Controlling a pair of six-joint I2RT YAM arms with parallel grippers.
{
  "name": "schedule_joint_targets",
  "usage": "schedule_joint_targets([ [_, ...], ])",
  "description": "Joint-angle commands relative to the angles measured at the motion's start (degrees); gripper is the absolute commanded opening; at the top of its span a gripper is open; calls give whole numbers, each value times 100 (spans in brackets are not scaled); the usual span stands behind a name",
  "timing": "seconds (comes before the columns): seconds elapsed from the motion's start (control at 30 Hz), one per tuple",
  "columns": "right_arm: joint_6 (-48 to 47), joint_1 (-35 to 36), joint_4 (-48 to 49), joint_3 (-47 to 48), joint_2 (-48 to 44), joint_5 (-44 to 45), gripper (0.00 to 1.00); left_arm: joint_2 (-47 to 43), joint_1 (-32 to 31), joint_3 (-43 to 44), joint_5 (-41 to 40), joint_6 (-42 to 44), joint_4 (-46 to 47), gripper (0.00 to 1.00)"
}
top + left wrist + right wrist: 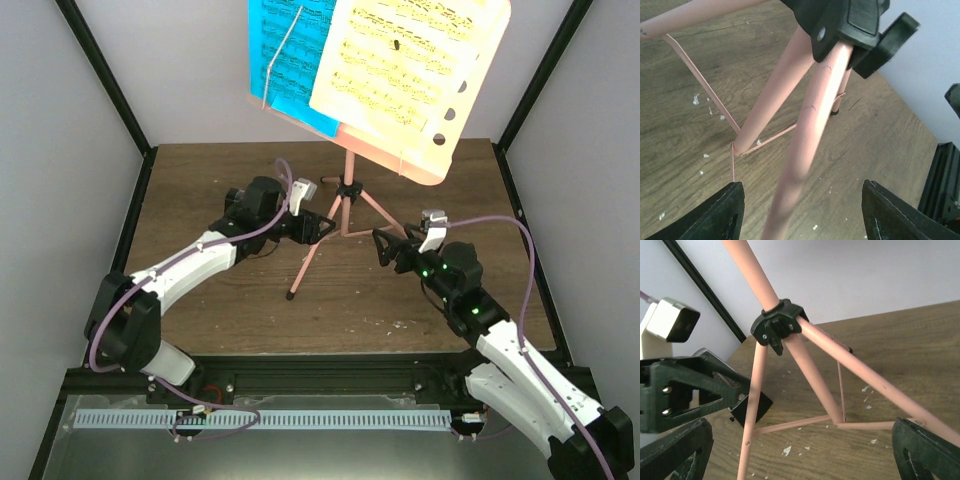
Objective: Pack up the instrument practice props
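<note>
Top external view: a pink tripod music stand (349,165) with a hole-punched rectangular desk stands on the brown wooden table (200,180), midway across and nearer the far edge. A cyan sheet-music page (290,55) sits at the desk's left edge, and a pale-yellow sheet-music page (400,60) overlaps it toward the right. The left gripper (318,226) and right gripper (388,248) flank the legs.

Left wrist view: the left gripper's black fingers (720,215) stand apart on either side of one pink leg (810,130) below the black plastic hub (845,25), not pinching it. I'd close squarely and gently on that leg, since the loaded desk looks top-heavy and the pages could slide.

Right wrist view: the right gripper (800,440) gapes wide and clamps nothing, with the legs spread ahead of it. Only printed music notation shows; no brand or words are readable.
</note>
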Motion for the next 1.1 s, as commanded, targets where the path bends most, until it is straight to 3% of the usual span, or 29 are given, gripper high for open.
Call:
schedule_joint_targets([
  [0.0, 569, -50, -58, -155, -190, -321, 98, 296, -46, 308, -80, 175, 109, 61],
  [0.27, 1537, -48, 74, -337, -399, -752, 100, 492, -175, 363, -137, 438, 164, 36],
  [0.57, 2516, -50, 45, -349, -375, -1013, 100, 188, -663, -60, -1052, 796, 115, 13],
  [0.83, 3916, -50, 107, -344, -347, -877, 100, -216, -1092, -393, -2112, 405, -61, 2],
  [1.07, 5183, -55, 410, -337, -39, -771, 100, -614, -1247, -880, -2158, -79, 110, 4],
])
